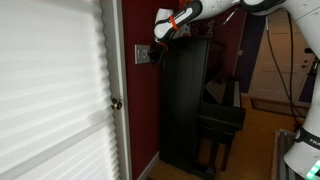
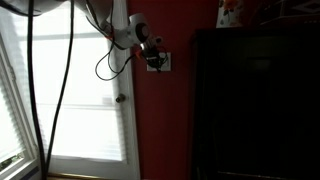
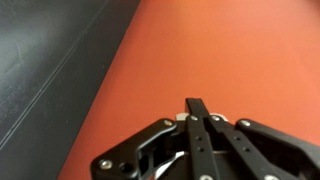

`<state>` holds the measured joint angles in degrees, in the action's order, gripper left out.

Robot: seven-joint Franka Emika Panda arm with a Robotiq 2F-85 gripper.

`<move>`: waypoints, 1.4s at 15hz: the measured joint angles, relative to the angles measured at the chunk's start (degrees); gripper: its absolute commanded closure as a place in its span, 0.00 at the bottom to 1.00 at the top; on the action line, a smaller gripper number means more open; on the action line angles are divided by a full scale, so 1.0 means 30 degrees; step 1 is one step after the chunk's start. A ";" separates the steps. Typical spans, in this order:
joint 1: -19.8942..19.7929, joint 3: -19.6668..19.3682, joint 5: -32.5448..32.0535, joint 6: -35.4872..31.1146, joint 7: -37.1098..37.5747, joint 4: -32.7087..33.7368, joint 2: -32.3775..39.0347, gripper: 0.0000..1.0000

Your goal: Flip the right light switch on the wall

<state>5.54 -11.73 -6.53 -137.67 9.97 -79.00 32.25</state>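
Observation:
The pale wall plate (image 1: 142, 54) with the light switches sits on the narrow dark red wall (image 1: 145, 110) between the door frame and the piano. It also shows in an exterior view (image 2: 165, 62). The single switches are too small to tell apart, and the right light switch is beside the fingers. My gripper (image 1: 157, 48) is shut, with its tips against the plate in both exterior views (image 2: 155, 60). In the wrist view the closed fingers (image 3: 197, 104) point at the red wall (image 3: 220, 50). A pale sliver of the plate (image 3: 181, 117) shows behind them.
A white ribbed blind (image 1: 50, 90) covers the door, with a round metal knob (image 1: 116, 103) below the plate. A tall black piano (image 1: 190, 100) stands tight against the wall beside the plate, with its bench (image 1: 222, 118). Cables (image 2: 60, 90) hang in front of the door.

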 measured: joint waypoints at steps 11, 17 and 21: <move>-0.0310 0.1462 0.1754 1.6718 0.0613 -0.3504 -1.0122 0.00; -0.1348 0.1838 0.2286 1.6058 -0.2420 -0.7244 -1.5018 0.00; -0.1381 0.1896 0.2286 1.5710 -0.3012 -0.8393 -1.6034 0.00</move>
<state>1.40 -6.04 0.33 -90.54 0.93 -104.18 -15.85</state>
